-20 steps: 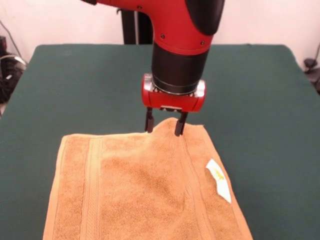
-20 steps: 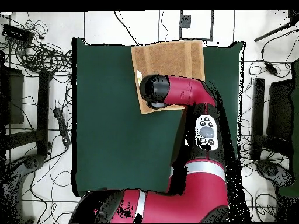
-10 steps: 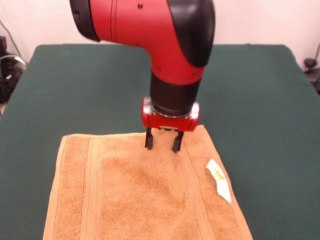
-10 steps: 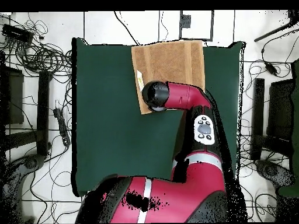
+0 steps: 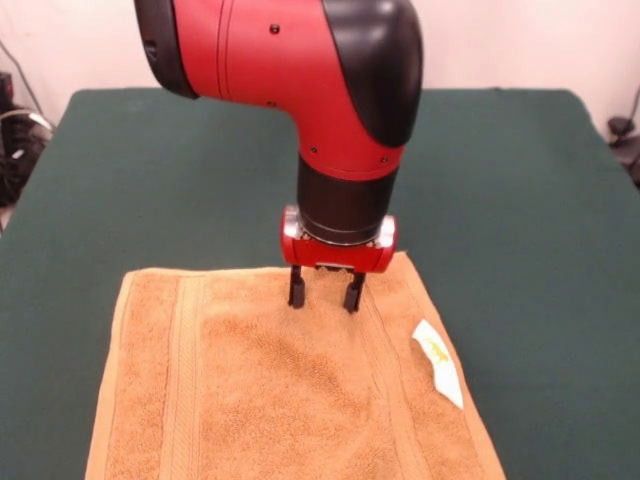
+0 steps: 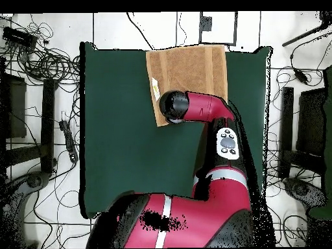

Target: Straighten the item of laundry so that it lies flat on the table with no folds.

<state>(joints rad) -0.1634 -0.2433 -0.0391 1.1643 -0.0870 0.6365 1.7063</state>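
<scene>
The orange-tan towel point(image 5: 280, 390) lies spread on the dark green table point(image 5: 150, 170), at the side nearest the front camera, and its near end runs out of the picture. Its white label point(image 5: 438, 362) sits at the right edge. My gripper point(image 5: 325, 296) points straight down with its fingers apart, and the fingertips point(image 5: 297, 291) rest on or just above the towel close to its far edge. Nothing is held between them. In the overhead view the towel point(image 6: 194, 68) lies at the table's point(image 6: 123, 142) top edge. There my arm covers the towel's lower part and hides the gripper.
Green table stretches left, right and behind the towel. In the overhead view cables point(image 6: 39, 58) and dark stands point(image 6: 292, 130) lie on the floor around the table. The towel's lower left corner point(image 6: 160, 120) shows beside my wrist.
The towel's far edge, raised in a peak between the fingers a second ago, now lies flat. My gripper has come lower and a little over the towel, and the arm has swung.
</scene>
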